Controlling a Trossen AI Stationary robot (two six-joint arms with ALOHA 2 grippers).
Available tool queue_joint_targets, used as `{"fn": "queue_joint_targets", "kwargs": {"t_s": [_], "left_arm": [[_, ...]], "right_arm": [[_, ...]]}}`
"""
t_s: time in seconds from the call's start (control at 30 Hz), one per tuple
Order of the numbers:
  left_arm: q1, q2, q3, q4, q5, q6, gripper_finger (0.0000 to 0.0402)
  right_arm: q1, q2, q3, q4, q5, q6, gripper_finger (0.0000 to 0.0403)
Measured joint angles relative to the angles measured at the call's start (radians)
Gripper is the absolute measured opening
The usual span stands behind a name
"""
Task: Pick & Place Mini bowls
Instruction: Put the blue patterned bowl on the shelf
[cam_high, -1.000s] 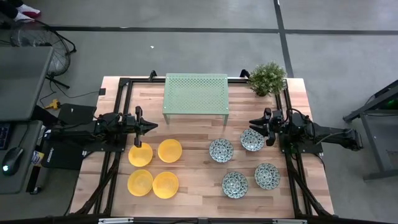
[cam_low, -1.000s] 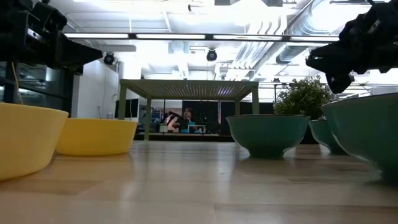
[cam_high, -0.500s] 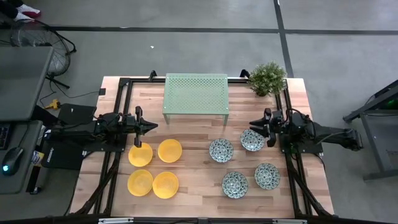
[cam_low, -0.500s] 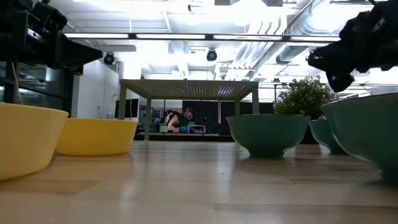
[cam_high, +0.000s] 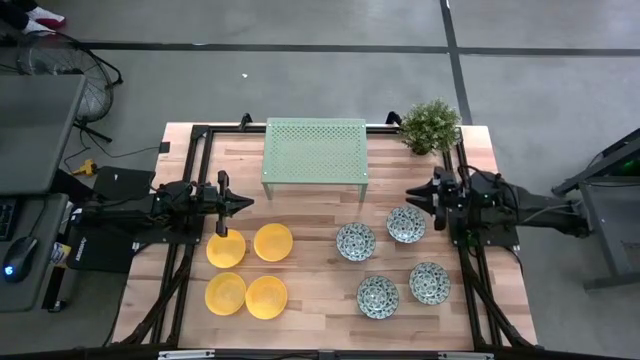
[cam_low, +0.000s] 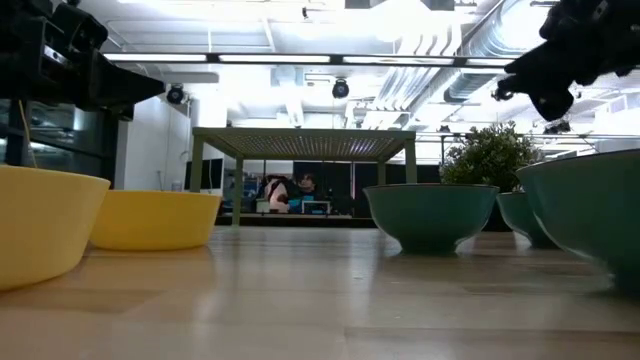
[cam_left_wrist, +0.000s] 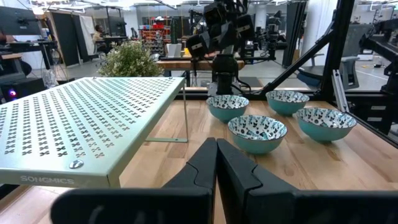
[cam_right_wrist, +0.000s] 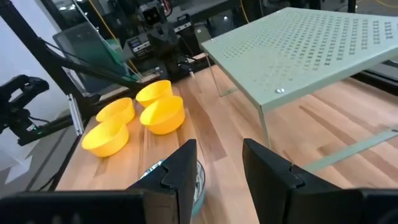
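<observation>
Four yellow mini bowls stand in a square on the table's left half. Four blue-grey patterned mini bowls stand on its right half, and also show in the left wrist view. My right gripper hovers open above the far edge of the patterned bowl nearest it, touching nothing. That bowl's rim shows beneath its fingers. My left gripper is shut and waits above the table, just far of the yellow bowls. In the low view my right gripper hangs high over the teal bowl sides.
A pale green perforated rack stands at the middle of the far edge, with a small potted plant at the far right corner. Bare wood lies between the two bowl groups and under the rack. Dark arm frames run along both table sides.
My right gripper has risen above the patterned bowl and drawn back slightly toward the table's right edge. The bowls have stayed where they were.
</observation>
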Motion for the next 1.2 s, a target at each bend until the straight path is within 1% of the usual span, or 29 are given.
{"fn": "queue_joint_targets", "kwargs": {"t_s": [0.17, 0.3, 0.47, 0.57, 0.73, 0.93, 1.07, 1.2], "left_arm": [[0.000, 0.000, 0.000, 0.000, 0.000, 0.000, 0.0007], [0.000, 0.000, 0.000, 0.000, 0.000, 0.000, 0.0007], [0.000, 0.000, 0.000, 0.000, 0.000, 0.000, 0.0007], [0.000, 0.000, 0.000, 0.000, 0.000, 0.000, 0.0007], [0.000, 0.000, 0.000, 0.000, 0.000, 0.000, 0.0007], [0.000, 0.000, 0.000, 0.000, 0.000, 0.000, 0.0007], [0.000, 0.000, 0.000, 0.000, 0.000, 0.000, 0.0007], [0.000, 0.000, 0.000, 0.000, 0.000, 0.000, 0.0007]], "right_arm": [[0.000, 0.131, 0.100, -0.082, -0.003, 0.013, 0.0119], [-0.001, 0.239, 0.208, -0.246, -0.004, 0.078, 0.0119], [-0.001, 0.367, 0.333, -0.433, -0.017, 0.081, 0.0119], [-0.001, 0.427, 0.388, -0.496, -0.041, 0.076, 0.0119], [-0.001, 0.526, 0.449, -0.603, -0.077, -0.046, 0.0119], [-0.001, 0.631, 0.485, -0.714, -0.074, -0.300, 0.0119], [-0.001, 0.685, 0.492, -0.734, -0.071, -0.463, 0.0119], [-0.001, 0.737, 0.492, -0.736, -0.046, -0.533, 0.0119]]}}
